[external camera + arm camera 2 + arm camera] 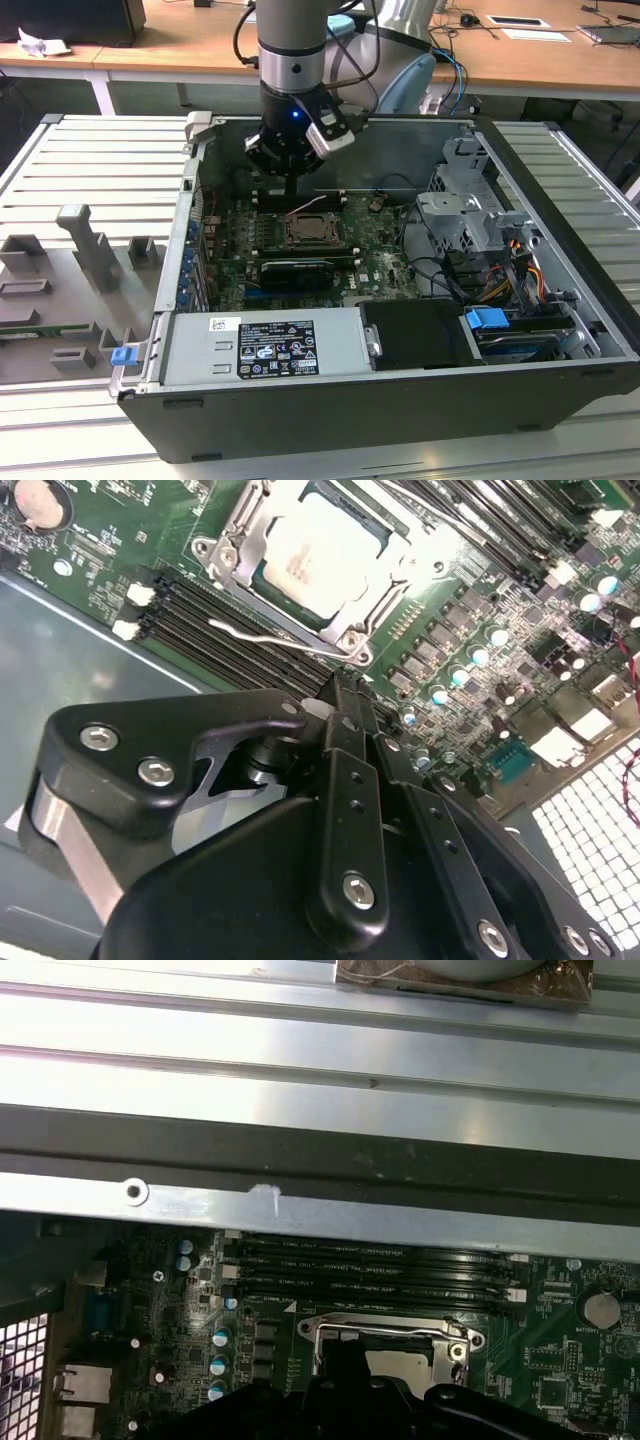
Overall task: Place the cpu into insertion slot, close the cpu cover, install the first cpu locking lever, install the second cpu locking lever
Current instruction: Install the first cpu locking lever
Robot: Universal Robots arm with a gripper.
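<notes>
The cpu (325,560), a dull silver-tan square, lies in the insertion slot (305,232) on the green motherboard. The cpu cover (240,530), a silvery frame, lies flat around it. One thin wire locking lever (265,635) stands loose along the socket's edge, its end raised (312,204). My gripper (338,688) hangs just beside that edge of the socket, fingers shut together, tip close to the lever's hinged base; I cannot tell if it touches it. In the exterior view the gripper (290,188) hovers over the board just behind the socket. The first wrist view shows the cover (390,1332) beyond the black gripper body.
Long black memory slots (220,620) run beside the socket. The open case holds a grey power supply (265,345) at the front, a metal drive cage (470,215) and cables (520,270) on the exterior view's right. A grey fixture (85,250) stands outside, on the exterior view's left.
</notes>
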